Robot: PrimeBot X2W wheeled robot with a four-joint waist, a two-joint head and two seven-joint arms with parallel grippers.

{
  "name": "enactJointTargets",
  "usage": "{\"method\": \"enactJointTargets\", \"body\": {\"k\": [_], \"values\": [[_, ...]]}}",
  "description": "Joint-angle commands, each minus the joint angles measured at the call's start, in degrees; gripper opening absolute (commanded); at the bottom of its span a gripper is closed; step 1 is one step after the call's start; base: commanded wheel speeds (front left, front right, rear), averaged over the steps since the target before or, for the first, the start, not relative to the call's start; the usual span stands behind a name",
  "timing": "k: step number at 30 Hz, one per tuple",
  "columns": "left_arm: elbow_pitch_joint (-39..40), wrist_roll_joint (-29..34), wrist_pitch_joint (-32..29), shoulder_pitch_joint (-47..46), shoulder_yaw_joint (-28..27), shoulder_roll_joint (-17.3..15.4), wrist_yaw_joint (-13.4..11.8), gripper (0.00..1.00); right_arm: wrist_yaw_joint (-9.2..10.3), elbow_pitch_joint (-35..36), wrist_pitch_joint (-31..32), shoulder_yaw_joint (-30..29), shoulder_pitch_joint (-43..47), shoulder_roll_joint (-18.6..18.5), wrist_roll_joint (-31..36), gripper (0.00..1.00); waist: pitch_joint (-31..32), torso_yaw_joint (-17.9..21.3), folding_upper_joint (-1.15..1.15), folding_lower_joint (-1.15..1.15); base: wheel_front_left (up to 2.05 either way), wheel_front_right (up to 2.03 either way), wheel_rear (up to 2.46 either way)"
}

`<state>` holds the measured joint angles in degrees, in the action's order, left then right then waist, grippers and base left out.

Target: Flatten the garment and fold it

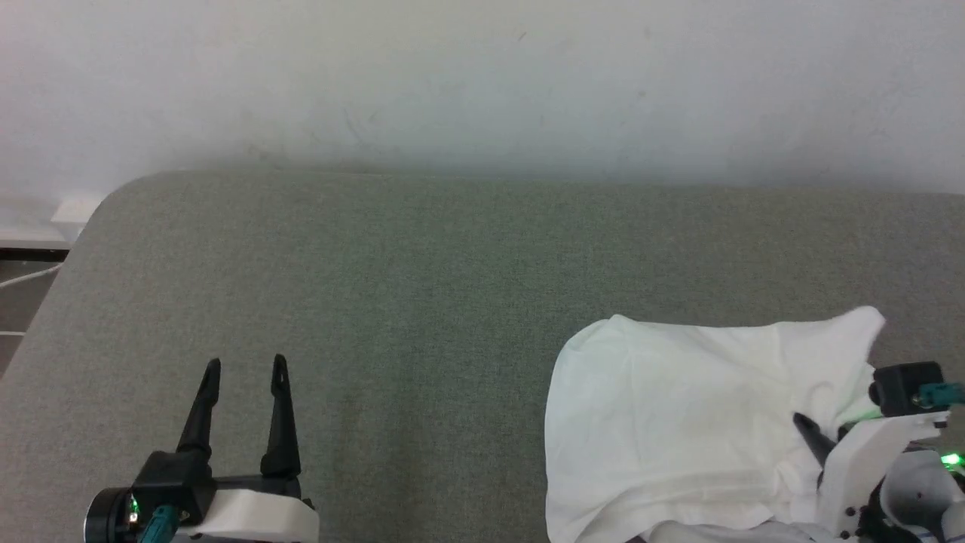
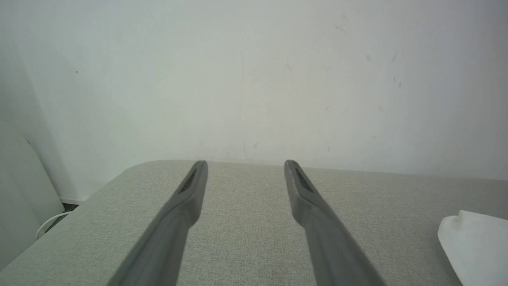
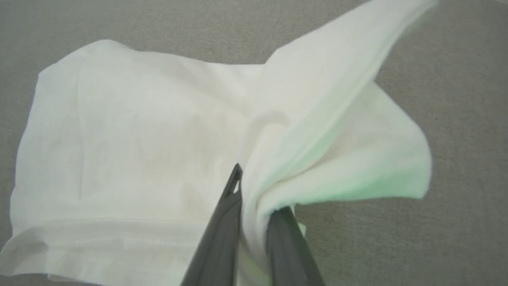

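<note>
While the soft white cloth garment (image 1: 678,407) lay rumpled on the right side of the grey woven-fabric table (image 1: 377,286), the right gripper (image 3: 258,190) pinched a raised fold of it between its dark fingers. The left gripper (image 1: 246,362) hovered well apart over the table's left side, fingers spread wide and grasping nothing.

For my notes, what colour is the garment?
The garment is plain white, clearest in the right wrist view.
</note>
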<state>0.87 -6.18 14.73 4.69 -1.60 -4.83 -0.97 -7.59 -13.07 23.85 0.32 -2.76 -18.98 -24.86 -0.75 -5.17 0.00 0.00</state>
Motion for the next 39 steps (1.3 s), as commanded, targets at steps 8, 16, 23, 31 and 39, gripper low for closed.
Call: {"method": "enactJointTargets", "body": {"k": [8, 16, 23, 31, 39], "values": [[-0.3, 0.63, 0.27, 0.89, -0.67, 0.73, 1.31, 1.0, 0.1, 10.21, 5.74, 7.16, -0.19, 3.35, 2.97, 0.0, 0.58, -1.93, 0.0, 0.0, 0.0, 0.0, 0.0], [-0.64, 1.03, 0.27, 0.68, -0.68, 1.07, 1.89, 1.0, 0.1, 7.7, 8.06, 12.11, -3.63, 7.63, 5.09, 0.0, 0.27, -4.59, 0.0, 0.0, 0.0, 0.0, 0.0], [-1.1, 1.19, 0.27, 0.49, -0.78, 1.33, 2.18, 1.0, 0.1, 1.89, 8.32, 14.12, -5.1, 11.77, 6.8, 0.0, 0.05, -7.35, 0.0, 0.0, 0.0, 0.0, 0.0], [-1.59, 1.14, 0.27, 0.2, -1.21, 1.54, 2.4, 1.0, 0.1, -6.3, 5.53, 15.43, -7.02, 14.22, 9.07, 0.0, -0.81, -8.32, 0.0, 0.0, 0.0, 0.0, 0.0], [-2.41, 1.09, 0.27, 0.21, -1.43, 1.71, 2.25, 1.0, 0.1, -7.42, 2.81, 23.07, -9.21, 14.75, 8.57, 1.0, 0.38, -6.57, 0.0, 0.0, 0.0, 0.0, 0.0]]}}
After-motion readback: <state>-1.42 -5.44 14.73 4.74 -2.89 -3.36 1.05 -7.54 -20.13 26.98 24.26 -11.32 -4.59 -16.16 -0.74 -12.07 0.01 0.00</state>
